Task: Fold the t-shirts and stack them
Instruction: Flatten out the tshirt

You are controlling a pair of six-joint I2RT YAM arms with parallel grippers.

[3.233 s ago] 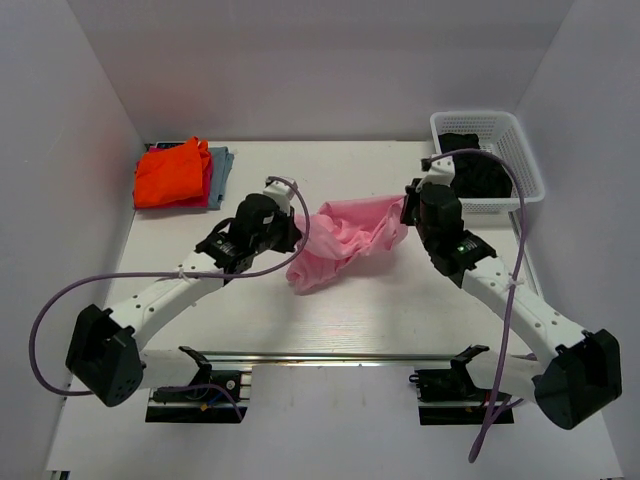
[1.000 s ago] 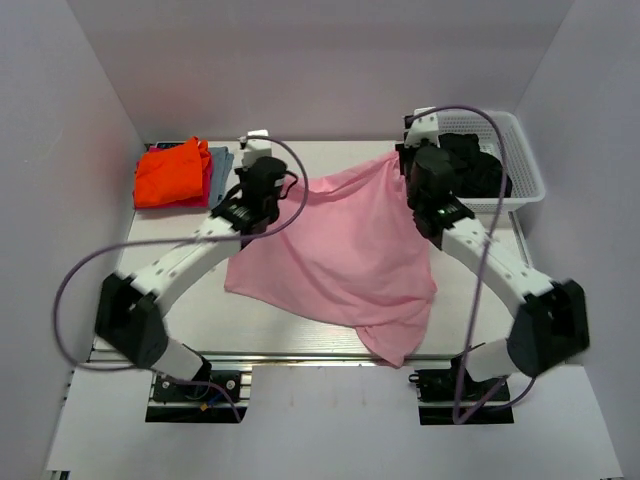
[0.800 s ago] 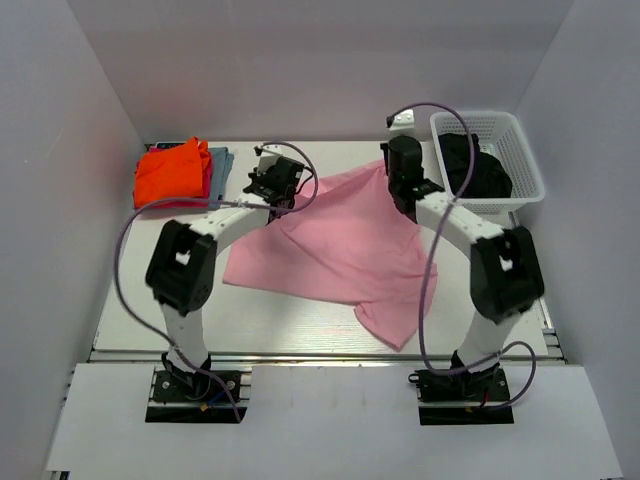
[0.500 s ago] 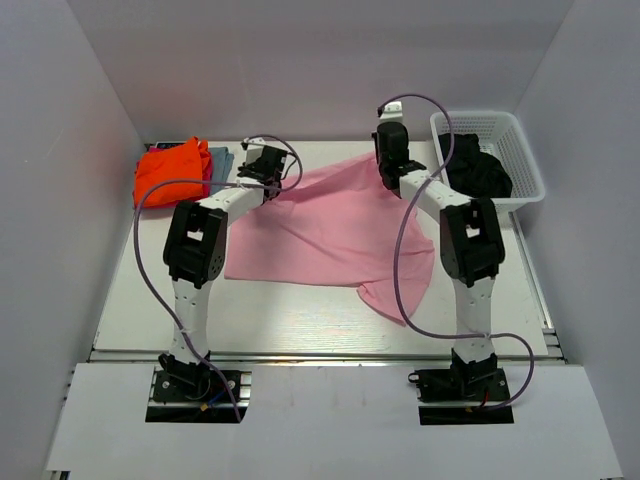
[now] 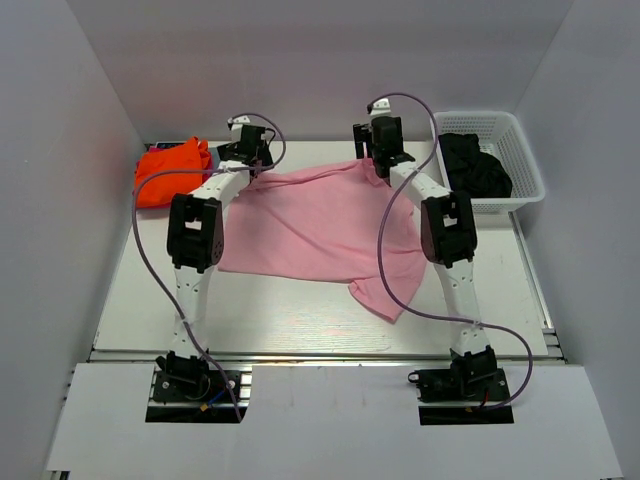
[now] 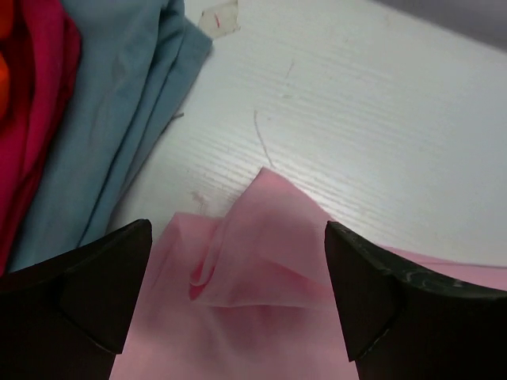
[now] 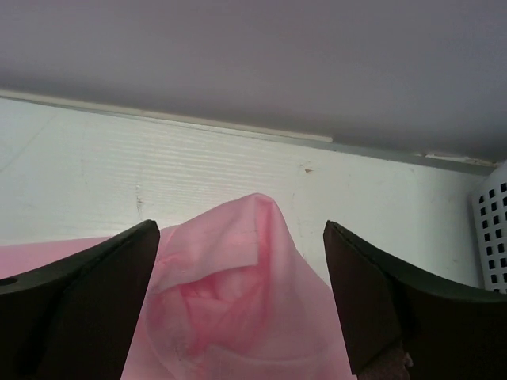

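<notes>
Right, the pink t-shirt (image 5: 320, 225) lies spread on the tabletop (image 5: 140, 300), far edge toward the back wall, w/ its near-right part folded over on itself. The left gripper (image 5: 252, 160) and right gripper (image 5: 377, 158) each sit at 1 far corner. In both wrist views the fingers (image 6: 95, 285) stand wide apart, released, w/ a small loose peak of pink cloth between them, not pinched. Probably the step is flattening before the 1st fold. To do it well, lift both arms straight up so nothing drags the corners, then press down the 2 peaks and open the folded near-right part; any bump gets locked into the fold. The left side is tight: the stack of orange t-shirt (image 5: 170, 172), red t-shirt (image 6: 40, 103) and grey-blue t-shirt (image 6: 119, 119) sits just beside that corner, so don't snag it. The black t-shirt (image 5: 475, 170) waits in the basket (image 5: 528, 160).
</notes>
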